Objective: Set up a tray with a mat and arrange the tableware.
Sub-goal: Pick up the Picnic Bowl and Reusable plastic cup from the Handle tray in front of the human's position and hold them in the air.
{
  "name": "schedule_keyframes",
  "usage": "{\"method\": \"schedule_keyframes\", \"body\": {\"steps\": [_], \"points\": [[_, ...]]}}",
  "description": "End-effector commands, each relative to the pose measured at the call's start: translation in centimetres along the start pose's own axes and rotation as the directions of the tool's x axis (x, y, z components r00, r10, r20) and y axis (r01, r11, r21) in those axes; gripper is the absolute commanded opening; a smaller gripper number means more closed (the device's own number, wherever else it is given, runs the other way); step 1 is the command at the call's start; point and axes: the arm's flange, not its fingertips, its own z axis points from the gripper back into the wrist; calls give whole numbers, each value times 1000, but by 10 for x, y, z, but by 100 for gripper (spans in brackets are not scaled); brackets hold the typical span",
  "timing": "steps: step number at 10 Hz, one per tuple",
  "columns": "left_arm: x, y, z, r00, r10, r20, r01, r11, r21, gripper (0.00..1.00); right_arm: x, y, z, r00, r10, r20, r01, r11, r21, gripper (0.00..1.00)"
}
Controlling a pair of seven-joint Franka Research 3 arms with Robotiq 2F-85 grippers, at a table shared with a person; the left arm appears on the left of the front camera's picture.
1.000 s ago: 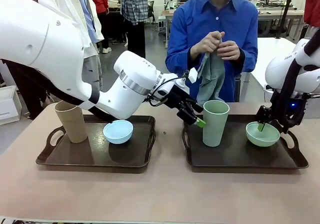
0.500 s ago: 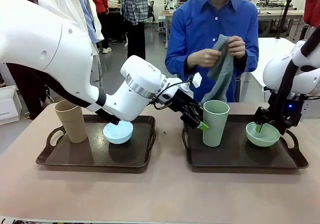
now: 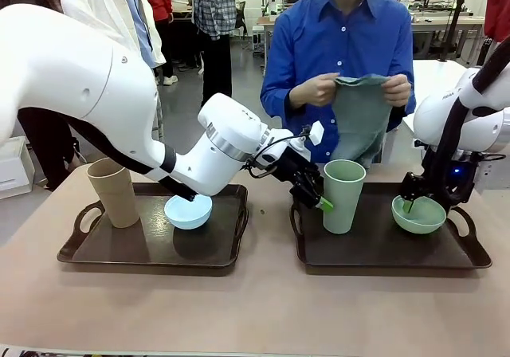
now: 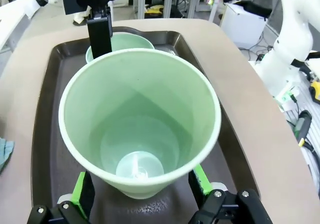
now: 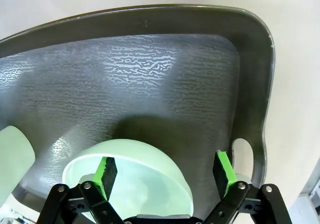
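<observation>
Now the person (image 3: 339,42) holds the cloth (image 3: 360,118) pulled open, and the left jaws, spread, have come around the green cup (image 3: 343,195) standing between them. Right jaws, also spread, straddle the green bowl's (image 3: 418,214) rim.

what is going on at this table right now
The left pincer stands open on either side of the pale green cup on the right-hand tray, not closed on it. The right pincer is open too, straddling the rim of the pale green bowl on the same tray, one finger inside and one outside. Across the table a person holds a grey-green cloth spread between both hands. The tan cup and light blue bowl sit on the left-hand tray.
</observation>
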Motion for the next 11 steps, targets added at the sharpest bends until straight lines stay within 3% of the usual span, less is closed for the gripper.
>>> {"method": "schedule_keyframes", "body": {"steps": [1, 4, 5, 6, 7, 8, 9, 10, 11], "points": [[8, 7, -16, 1000, 5, -17, -5, 1000, 2, 100, 8, 4, -1, 1000, -10, -5, 10, 1000, 11, 100], [16, 7, -30, 1000, -7, -18, 7, 1000, -19, 100, 9, 2, -1, 1000, -9, -4, 10, 1000, 22, 100], [15, 5, -33, 1000, 3, -15, -3, 1000, -20, 100, 8, 2, -3, 1000, 5, -2, -5, 1000, 24, 56], [14, 5, -34, 1000, 11, -4, -12, 1000, -13, 46, 7, 1, -3, 1000, 7, -6, -7, 1000, 26, 42], [13, 7, -34, 1000, 10, -3, -10, 1000, -11, 44, 8, 0, -3, 1000, 7, -7, -7, 1000, 26, 0], [13, 7, -32, 1000, 10, 1, -10, 1000, -8, 0, 8, 0, -3, 1000, 8, -7, -8, 1000, 26, 0], [13, 7, -30, 1000, 12, 4, -12, 1000, -4, 0, 7, 0, -3, 1000, 11, -6, -11, 1000, 25, 0], [13, 6, -29, 1000, 13, 5, -13, 1000, 0, 0, 7, 0, -3, 1000, 11, -6, -11, 1000, 24, 14], [13, 7, -28, 1000, 16, 4, -16, 1000, 5, 28, 7, 0, -3, 1000, 13, -7, -13, 1000, 24, 4]]}}
